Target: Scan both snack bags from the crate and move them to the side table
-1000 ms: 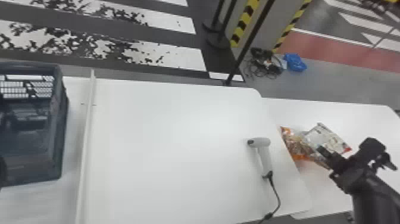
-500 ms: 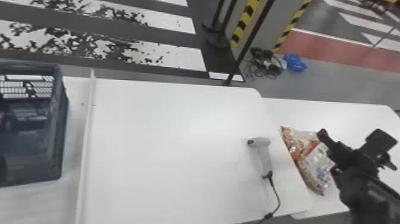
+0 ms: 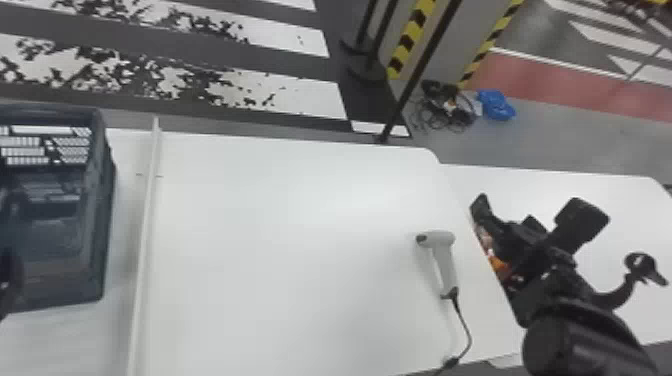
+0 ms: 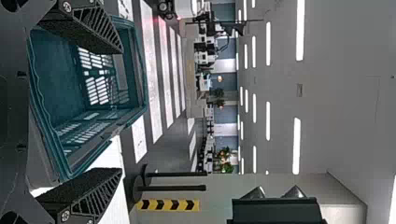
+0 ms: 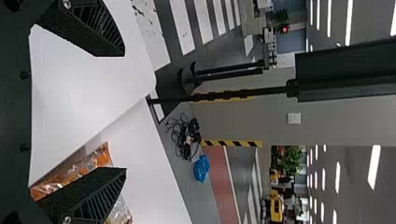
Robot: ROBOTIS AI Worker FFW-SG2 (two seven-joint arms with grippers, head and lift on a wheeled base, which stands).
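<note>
Striped floor is stretching behind the white table (image 3: pixel 300 225). Left gripper (image 3: pixel 9 282) is hanging by the crate (image 3: pixel 106 200), fingers spread; scanner (image 3: pixel 445 260) is lying mid-right; snack bags (image 3: pixel 497 262) are resting on the side table (image 3: pixel 575 182), right gripper (image 3: pixel 507 217) hovering over them, fingers wide apart.

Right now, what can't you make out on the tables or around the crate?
- Snack bags, full outlines and number: right wrist view, behind the right tool; head view, behind that tool and its arm.
- Crate, left side: head view, cut off by the left edge.
- Scanner cord, far end: head view, past the bottom edge.
</note>
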